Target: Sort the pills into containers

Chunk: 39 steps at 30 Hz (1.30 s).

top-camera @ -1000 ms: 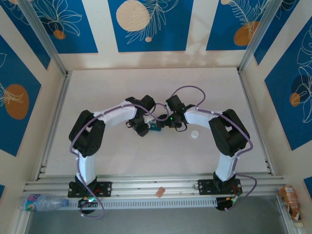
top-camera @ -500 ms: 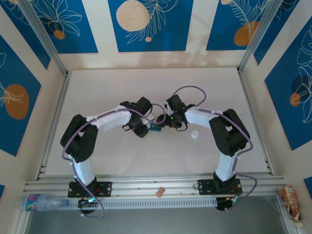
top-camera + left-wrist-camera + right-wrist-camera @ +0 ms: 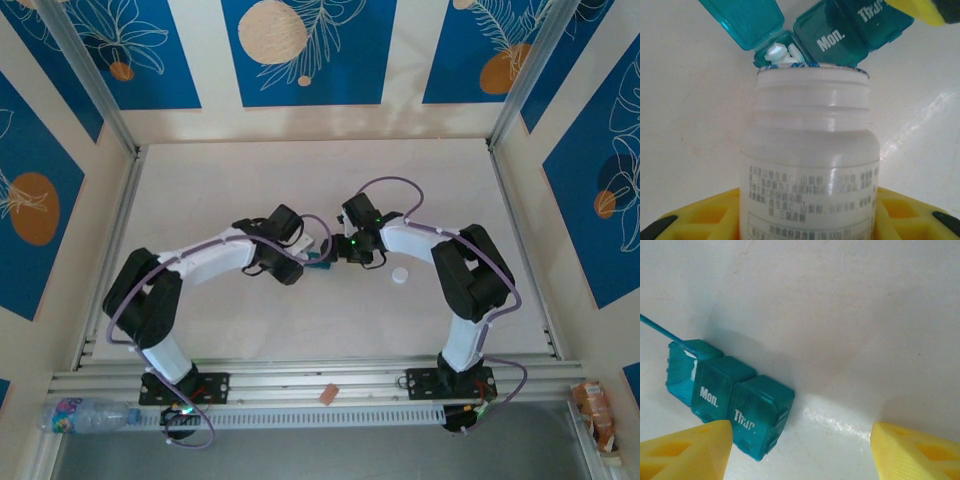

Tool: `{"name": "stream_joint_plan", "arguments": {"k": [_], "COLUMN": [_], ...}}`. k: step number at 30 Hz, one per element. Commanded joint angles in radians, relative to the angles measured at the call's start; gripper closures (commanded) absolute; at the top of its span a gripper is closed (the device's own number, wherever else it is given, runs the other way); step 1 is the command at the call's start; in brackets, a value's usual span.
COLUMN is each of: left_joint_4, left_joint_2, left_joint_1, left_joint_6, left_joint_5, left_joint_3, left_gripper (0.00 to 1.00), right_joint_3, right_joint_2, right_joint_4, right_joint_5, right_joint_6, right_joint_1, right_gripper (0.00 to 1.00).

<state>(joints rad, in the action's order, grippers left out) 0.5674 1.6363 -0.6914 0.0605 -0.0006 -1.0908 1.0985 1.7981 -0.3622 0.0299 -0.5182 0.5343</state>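
My left gripper (image 3: 807, 220) is shut on a white pill bottle (image 3: 810, 150), its yellow fingers (image 3: 700, 215) on either side of it. The bottle's uncapped mouth is tipped against the teal containers (image 3: 840, 35), at the end compartment whose lid (image 3: 742, 20) stands open. Several white pills (image 3: 782, 54) lie in that compartment. The "Mon." and "Thur." compartments are shut. My right gripper (image 3: 800, 450) is open, with its left fingertip (image 3: 685, 450) beside the "Thur." end of the containers (image 3: 730, 395). From above, both grippers meet at the containers (image 3: 318, 262) mid-table.
A white bottle cap (image 3: 400, 276) lies on the table right of my right gripper. A plastic water bottle (image 3: 85, 413), a small orange object (image 3: 327, 393) and a snack packet (image 3: 597, 405) lie along the front rail.
My left arm's elbow has swung out to the left and lower, with the bottle still at the containers. The right arm has stayed put.
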Motion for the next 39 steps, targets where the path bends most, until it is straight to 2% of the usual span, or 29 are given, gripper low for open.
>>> {"name": "stream_joint_plan", "arguments": {"k": [1, 9, 17, 21, 25, 28, 32, 39], "left_joint_4": [-0.099, -0.302, -0.549, -0.737, -1.008, -1.145, -1.228, -1.525], "left_joint_2": [-0.076, -0.24, -0.393, -0.484, -0.552, -0.575, -0.583, -0.5], "left_joint_1": [0.006, 0.009, 0.012, 0.014, 0.014, 0.015, 0.015, 0.015], "left_joint_6": [-0.031, -0.039, -0.076, -0.066, -0.049, -0.018, 0.021, 0.09], "left_joint_5": [0.037, 0.102, 0.16, 0.184, 0.192, 0.223, 0.253, 0.367], "left_joint_3": [0.045, 0.183, 0.301, 0.389, 0.492, 0.525, 0.513, 0.535], "left_gripper": [1.0, 1.0, 1.0, 1.0, 1.0, 1.0, 1.0, 1.0], "right_joint_3": [0.031, 0.029, 0.039, 0.038, 0.032, 0.025, 0.009, 0.009], "right_joint_2": [-0.055, -0.128, -0.235, -0.287, -0.329, -0.346, -0.367, -0.347], "right_joint_4": [-0.045, -0.097, -0.224, -0.29, -0.351, -0.383, -0.416, -0.473], "right_joint_5": [0.023, 0.009, -0.031, -0.048, -0.053, -0.056, -0.055, -0.041], "right_joint_6": [-0.021, -0.038, -0.03, -0.027, -0.019, -0.005, 0.008, 0.041], "right_joint_1": [-0.014, -0.041, -0.079, -0.108, -0.151, -0.182, -0.228, -0.316], "right_gripper": [0.27, 0.27, 0.27, 0.26, 0.26, 0.26, 0.26, 0.26]}}
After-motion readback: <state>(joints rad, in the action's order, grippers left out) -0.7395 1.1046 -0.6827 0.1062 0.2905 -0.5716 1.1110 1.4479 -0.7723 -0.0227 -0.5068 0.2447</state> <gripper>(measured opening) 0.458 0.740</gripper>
